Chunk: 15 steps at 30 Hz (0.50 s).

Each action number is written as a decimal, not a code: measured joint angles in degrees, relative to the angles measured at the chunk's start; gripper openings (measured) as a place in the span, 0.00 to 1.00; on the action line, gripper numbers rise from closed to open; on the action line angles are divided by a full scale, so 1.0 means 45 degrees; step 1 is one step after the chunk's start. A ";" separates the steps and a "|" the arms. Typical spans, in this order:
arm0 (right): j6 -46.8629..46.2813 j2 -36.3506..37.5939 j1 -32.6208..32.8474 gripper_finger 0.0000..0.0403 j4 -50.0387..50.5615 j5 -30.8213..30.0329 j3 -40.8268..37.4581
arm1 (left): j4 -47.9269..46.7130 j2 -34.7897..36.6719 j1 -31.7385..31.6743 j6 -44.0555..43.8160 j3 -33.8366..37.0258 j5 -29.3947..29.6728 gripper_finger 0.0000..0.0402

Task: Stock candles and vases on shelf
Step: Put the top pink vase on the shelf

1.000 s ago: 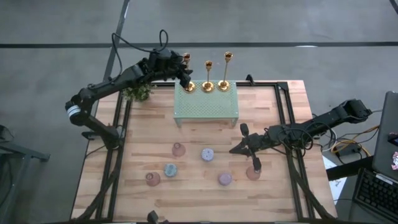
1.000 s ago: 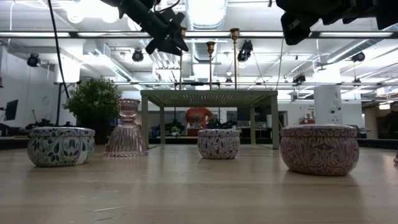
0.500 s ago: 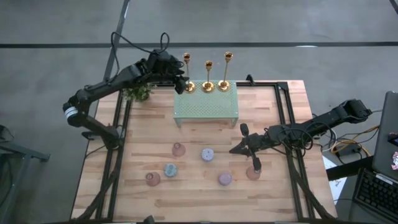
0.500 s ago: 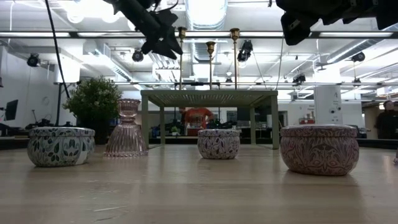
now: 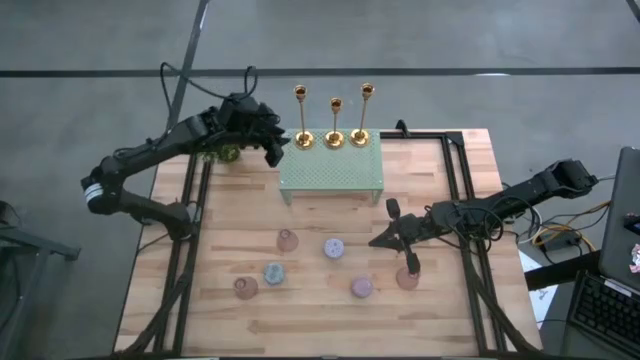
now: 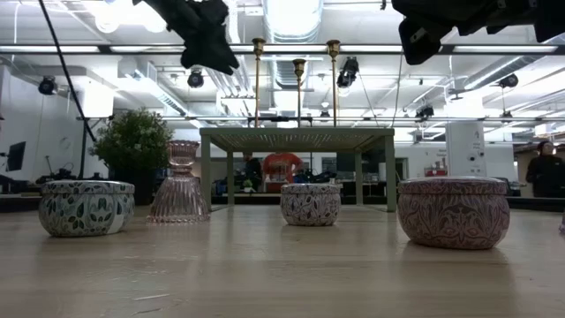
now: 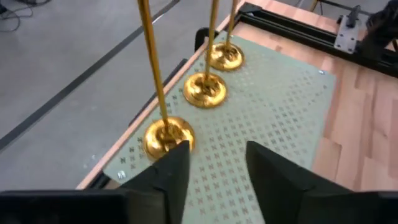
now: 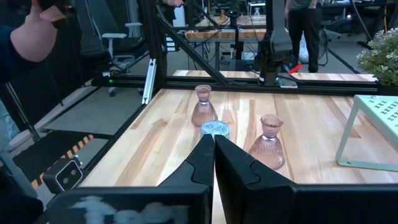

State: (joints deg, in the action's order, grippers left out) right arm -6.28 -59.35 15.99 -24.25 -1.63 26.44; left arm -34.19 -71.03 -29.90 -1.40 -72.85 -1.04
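Observation:
The pale green mesh shelf [image 5: 332, 168] stands at the table's far middle, with three gold candlesticks [image 5: 334, 137] on its far edge. My left gripper [image 5: 272, 146] is open and empty, raised just left of the shelf's far left corner; the nearest candlestick base [image 7: 166, 134] shows just ahead of its fingers. My right gripper [image 5: 378, 241] is shut and empty above the table's right middle. On the near table stand three pink vases [image 5: 287, 240] [image 5: 245, 288] [image 5: 407, 277] and the lavender [image 5: 333, 247], blue-grey [image 5: 273, 272] and mauve [image 5: 361, 288] candles.
A leafy potted plant [image 5: 222, 150] stands at the table's far left corner, right under my left arm. The shelf top [image 7: 273, 112] is bare mesh on its near half. Black frame rails [image 5: 455, 190] run along the table's sides. People show in the room beyond.
My left gripper has drawn back from the leftmost candlestick toward the table's left edge. The candlestick stays upright on the shelf.

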 joint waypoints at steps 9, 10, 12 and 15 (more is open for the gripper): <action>-0.0062 0.0000 0.0000 0.02 0.0000 -0.0004 0.0000 | 0.1080 0.1728 0.0996 -0.0296 0.2028 -0.0348 0.02; -0.0098 0.0000 0.0000 0.02 0.0000 -0.0004 0.0000 | 0.1208 0.1893 0.1120 -0.0390 0.2253 -0.0400 0.02; -0.0147 0.0000 0.0000 0.02 0.0000 -0.0001 0.0000 | 0.1597 0.2213 0.1398 -0.0473 0.2726 -0.0572 0.03; -0.0156 0.0000 0.0000 0.02 0.0000 -0.0003 0.0000 | 0.2429 0.2610 0.1836 -0.1137 0.3475 -0.0664 0.03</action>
State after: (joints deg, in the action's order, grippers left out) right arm -6.98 -59.35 15.99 -24.25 -1.64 26.44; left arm -23.26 -59.29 -21.64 -6.51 -57.21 -4.03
